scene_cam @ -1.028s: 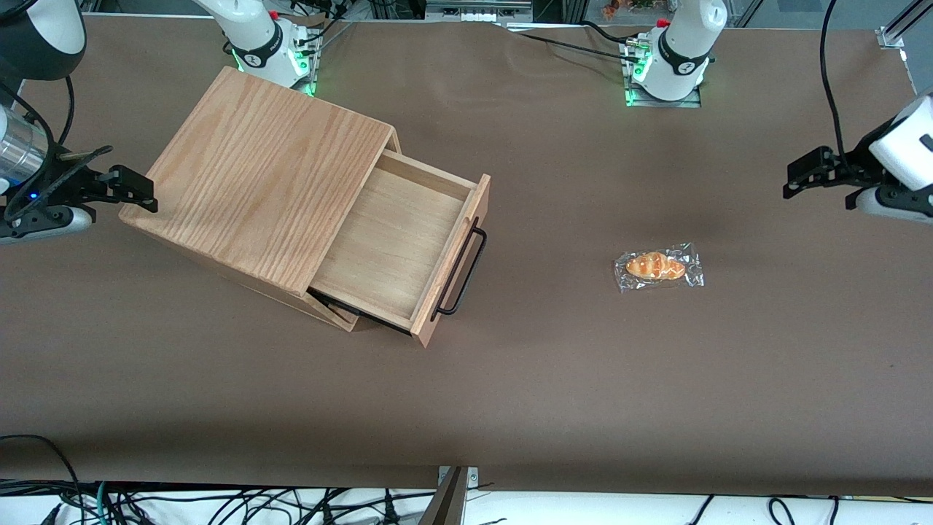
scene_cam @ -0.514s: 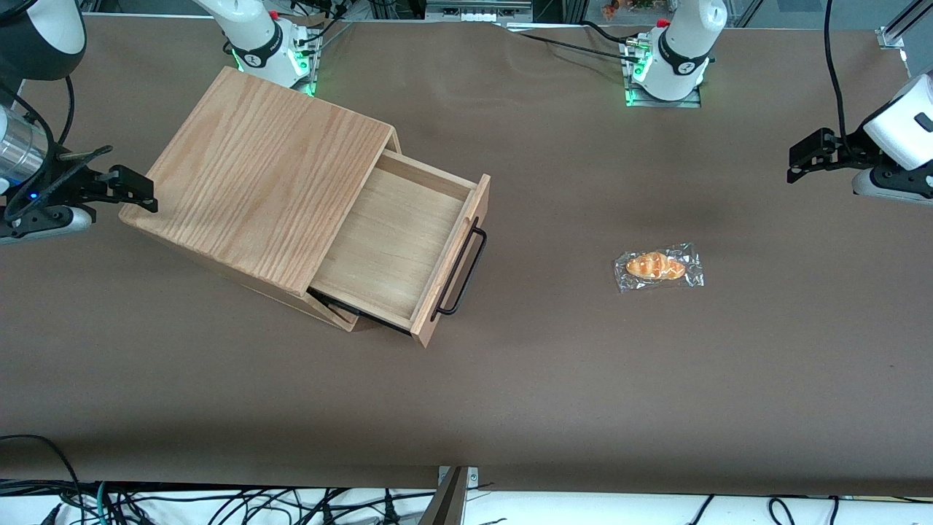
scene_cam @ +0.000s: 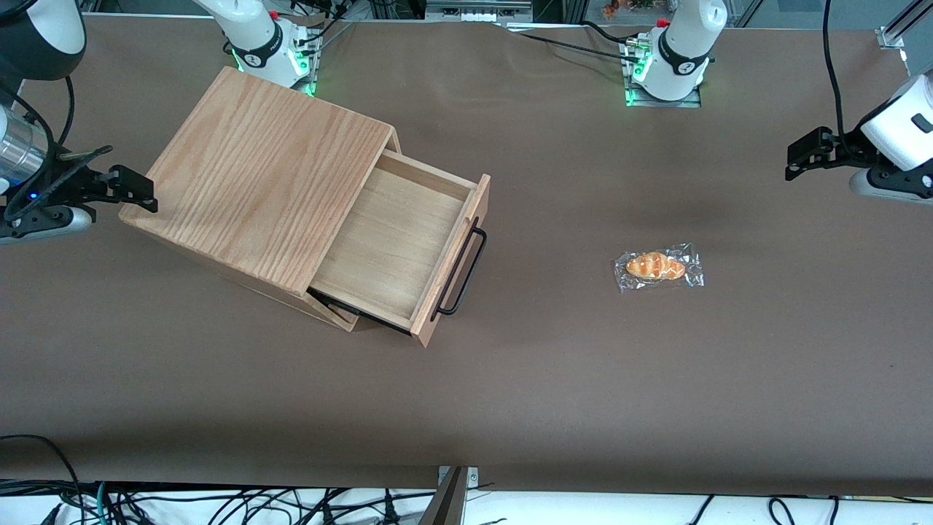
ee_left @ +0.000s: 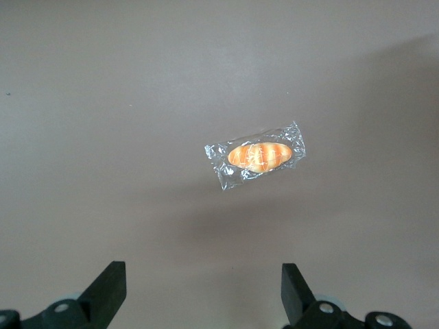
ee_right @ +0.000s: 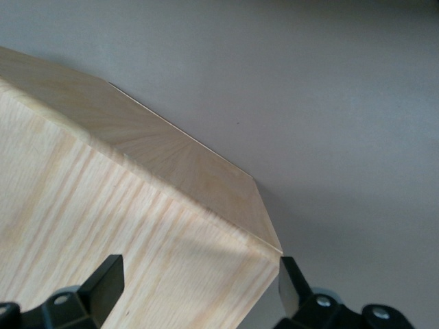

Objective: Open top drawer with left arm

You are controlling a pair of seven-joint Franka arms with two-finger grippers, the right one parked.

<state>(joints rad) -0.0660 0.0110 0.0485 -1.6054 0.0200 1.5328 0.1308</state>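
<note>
The oak-grain cabinet stands toward the parked arm's end of the table. Its top drawer is pulled well out and is empty inside. The drawer's long black bar handle faces the working arm's end. The left arm hovers at the working arm's end of the table, far from the drawer. Its black gripper is open and empty, high above the cloth. In the left wrist view the gripper shows its two fingertips wide apart with bare cloth between them.
A wrapped bread roll lies on the brown cloth between the drawer and the left arm; it also shows in the left wrist view. Two arm bases stand farthest from the front camera. Cables hang off the table's near edge.
The left arm with its gripper has hardly moved. The drawer and the roll have not moved.
</note>
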